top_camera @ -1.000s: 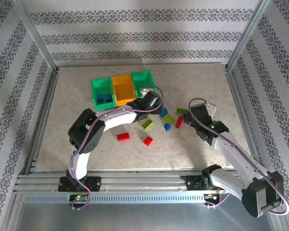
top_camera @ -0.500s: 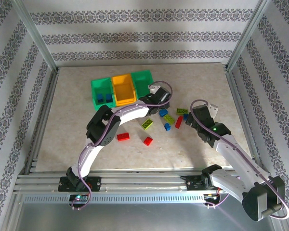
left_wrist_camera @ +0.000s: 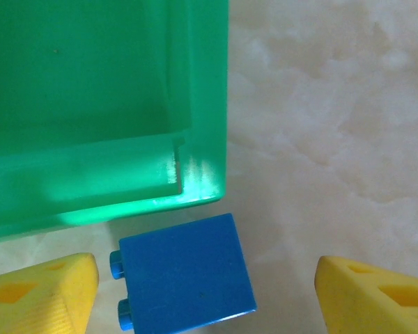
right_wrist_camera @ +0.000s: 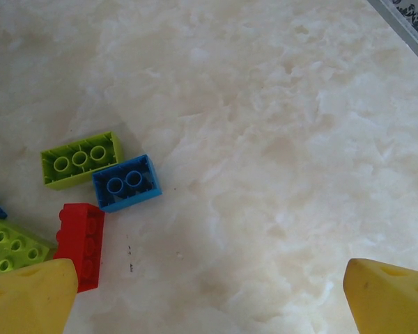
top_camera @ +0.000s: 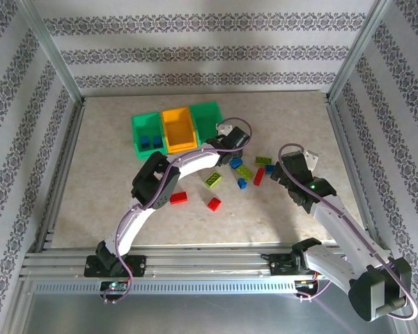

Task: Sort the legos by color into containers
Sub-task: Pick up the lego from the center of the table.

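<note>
My left gripper (left_wrist_camera: 209, 296) is open, and a blue lego (left_wrist_camera: 184, 278) lies on its side between its yellow fingertips (left_wrist_camera: 49, 292), just below the near corner of the right green bin (left_wrist_camera: 195, 139). From above, the left gripper (top_camera: 225, 141) hovers at that bin's (top_camera: 205, 117) near right corner. The orange bin (top_camera: 178, 129) and left green bin (top_camera: 141, 129) stand beside it; blue bricks (top_camera: 151, 142) lie in the left one. My right gripper (right_wrist_camera: 209, 299) is open over bare table. Left of it lie a lime lego (right_wrist_camera: 80, 158), a blue one (right_wrist_camera: 125, 182) and a red one (right_wrist_camera: 80, 243).
More loose legos are scattered mid-table: two red (top_camera: 178, 197) (top_camera: 214, 203), a lime (top_camera: 213, 179), a small blue (top_camera: 242, 183). The right gripper (top_camera: 285, 167) sits just right of this cluster. Metal frame posts and patterned walls ring the table.
The left arm has stretched farther to the right and forward, bringing its gripper to the right green bin's near corner. The right gripper has barely moved.
</note>
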Robot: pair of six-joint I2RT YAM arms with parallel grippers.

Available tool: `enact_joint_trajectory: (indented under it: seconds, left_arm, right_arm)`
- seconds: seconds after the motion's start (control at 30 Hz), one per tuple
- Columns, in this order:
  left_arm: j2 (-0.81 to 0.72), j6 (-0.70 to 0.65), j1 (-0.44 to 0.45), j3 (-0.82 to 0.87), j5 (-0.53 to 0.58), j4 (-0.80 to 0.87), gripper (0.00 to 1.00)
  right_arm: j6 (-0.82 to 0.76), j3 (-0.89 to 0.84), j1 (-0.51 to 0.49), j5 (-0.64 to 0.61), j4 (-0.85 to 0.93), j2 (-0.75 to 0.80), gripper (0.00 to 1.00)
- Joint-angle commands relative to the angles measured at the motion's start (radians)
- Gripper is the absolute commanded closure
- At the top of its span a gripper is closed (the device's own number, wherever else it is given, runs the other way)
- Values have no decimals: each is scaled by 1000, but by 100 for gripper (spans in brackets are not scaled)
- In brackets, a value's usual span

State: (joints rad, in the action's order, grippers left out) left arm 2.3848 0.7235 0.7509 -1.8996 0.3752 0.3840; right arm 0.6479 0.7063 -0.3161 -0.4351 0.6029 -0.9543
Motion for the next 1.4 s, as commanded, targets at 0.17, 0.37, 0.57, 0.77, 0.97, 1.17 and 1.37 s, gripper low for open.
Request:
enact_joint_trajectory:
  seconds: [0.17,0.37,0.57,0.77,0.97,1.17,1.37]
  left_arm:
    - [67,-3,-25,-97,9,75,22]
    - [92,-10,-33,-131,7,85,24]
    - [99,-12,-39,-135,-4,90,32]
    - [95,-9,-39,-125,-14,98,46]
    - [68,-2,-39,-82,-21,81,62]
    - [22,-10,-38,-21,-42,50,68]
    - [-67,-5,-35,97,-89,-23,70]
  right_arm:
    - [-15,-11,9,3,20,-2,2]
    - [-17,-14,14,2,18,-5,2]
    - [-14,-19,20,3,15,-9,2]
    - [-11,-19,25,5,14,-12,2]
    - [-8,-19,26,5,14,-15,2]
    - [-5,-21,29,6,12,-14,2]
    - [-1,-21,29,10,8,-15,2]
